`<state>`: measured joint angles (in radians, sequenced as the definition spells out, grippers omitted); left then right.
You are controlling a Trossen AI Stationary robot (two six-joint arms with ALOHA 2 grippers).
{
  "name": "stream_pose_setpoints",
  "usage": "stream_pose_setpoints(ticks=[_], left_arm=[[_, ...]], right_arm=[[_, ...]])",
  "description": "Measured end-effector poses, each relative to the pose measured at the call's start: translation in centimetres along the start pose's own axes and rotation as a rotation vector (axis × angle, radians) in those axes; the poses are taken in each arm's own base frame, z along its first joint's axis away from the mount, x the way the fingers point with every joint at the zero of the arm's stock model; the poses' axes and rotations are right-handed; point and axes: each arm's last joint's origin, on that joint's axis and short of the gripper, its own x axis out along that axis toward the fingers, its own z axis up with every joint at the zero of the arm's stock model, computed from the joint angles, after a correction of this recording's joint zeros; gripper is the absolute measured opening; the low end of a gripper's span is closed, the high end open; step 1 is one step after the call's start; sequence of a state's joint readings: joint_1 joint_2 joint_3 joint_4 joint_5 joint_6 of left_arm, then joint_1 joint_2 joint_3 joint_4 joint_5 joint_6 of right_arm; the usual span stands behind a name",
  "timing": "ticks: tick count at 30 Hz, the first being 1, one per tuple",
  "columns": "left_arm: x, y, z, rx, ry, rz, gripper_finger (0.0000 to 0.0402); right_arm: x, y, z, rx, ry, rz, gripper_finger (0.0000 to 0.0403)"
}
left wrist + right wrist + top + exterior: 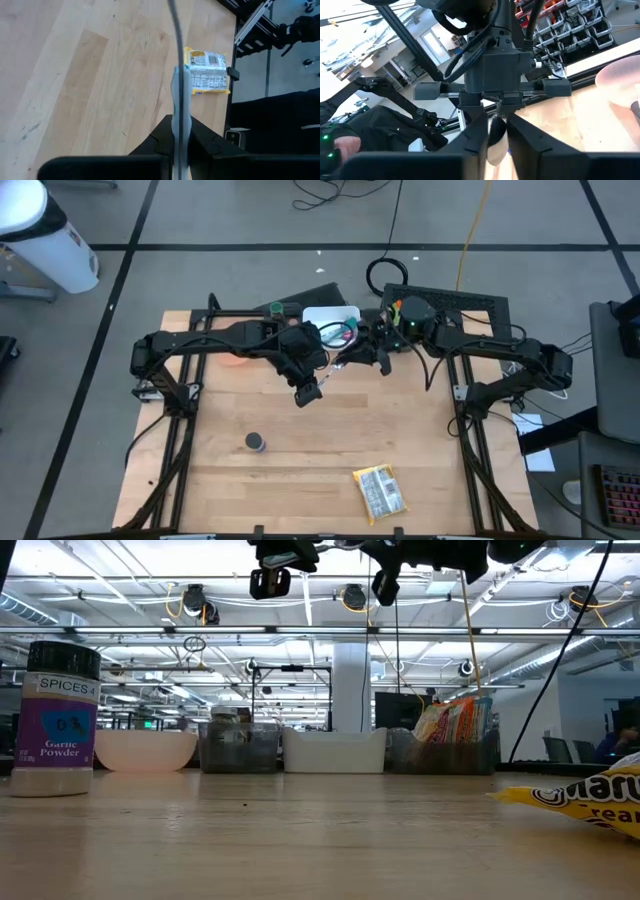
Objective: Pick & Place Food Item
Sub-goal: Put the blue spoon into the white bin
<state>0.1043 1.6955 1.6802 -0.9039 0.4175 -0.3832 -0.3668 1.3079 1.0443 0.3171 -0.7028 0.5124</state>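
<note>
A thin, flat, pale item (180, 100) shows edge-on, high above the middle of the table toward its far side. My left gripper (180, 150) is shut on it, my right gripper (496, 142) is still closing on it, and the two face each other closely (343, 356). What the item is cannot be told. A yellow food packet (380, 491) lies flat near the table's front right. A garlic powder jar (256, 442) stands upright on its base left of the middle. My left gripper pinches the thin item between its two fingers at one end (179, 132). The fingers slant down from the table's left side. The item sticks out past the fingertips, edge-on, lifted clear of the table. My right gripper is closing its two fingers on the item's other end (495, 125). The fingers lie level and come from the table's right, straight opposite my left gripper (496, 75). The item hangs in the air between the two.
Along the far edge stand a pink bowl (146, 750), a white bin (335, 751), dark bins (238, 748) and a bin with a colourful bag (455, 730). Bare wood (320, 450) spans the middle and front between jar and packet.
</note>
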Motion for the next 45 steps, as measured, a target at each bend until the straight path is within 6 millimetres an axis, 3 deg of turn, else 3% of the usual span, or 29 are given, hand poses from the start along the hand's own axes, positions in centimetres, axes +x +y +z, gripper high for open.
stream_pose_setpoints(ticks=[4,12,19,25,30,35,45], left_arm=[[0.0,0.0,0.0,-0.02,-0.005,0.0,0.0027],[-0.1,0.0,0.6,-0.011,-0.05,-0.031,0.0088],[-0.9,0.7,1.3,-0.014,-0.103,-0.037,0.0103],[-3.9,1.2,1.4,0.006,-0.188,0.001,0.0105],[-6.7,1.2,1.1,0.04,-0.317,0.16,0.0105],[-7.8,-0.8,0.7,0.17,-0.433,0.29,0.0106],[-6.2,-5.3,-1.2,0.374,-0.508,0.627,0.0106]], right_arm=[[0.0,-0.1,0.0,-0.006,-0.009,-0.027,0.0011],[-0.1,-0.2,0.1,-0.005,-0.038,-0.075,0.0004],[-0.5,0.1,0.2,0.013,-0.065,-0.144,0.0001],[-1.2,0.7,0.5,0.023,-0.085,-0.202,0.0001],[-1.8,0.8,0.5,0.05,-0.106,-0.294,0.0],[-1.9,0.5,0.4,0.09,-0.131,-0.361,0.0],[-2.6,-1.2,0.6,0.169,-0.227,-0.567,0.0]])
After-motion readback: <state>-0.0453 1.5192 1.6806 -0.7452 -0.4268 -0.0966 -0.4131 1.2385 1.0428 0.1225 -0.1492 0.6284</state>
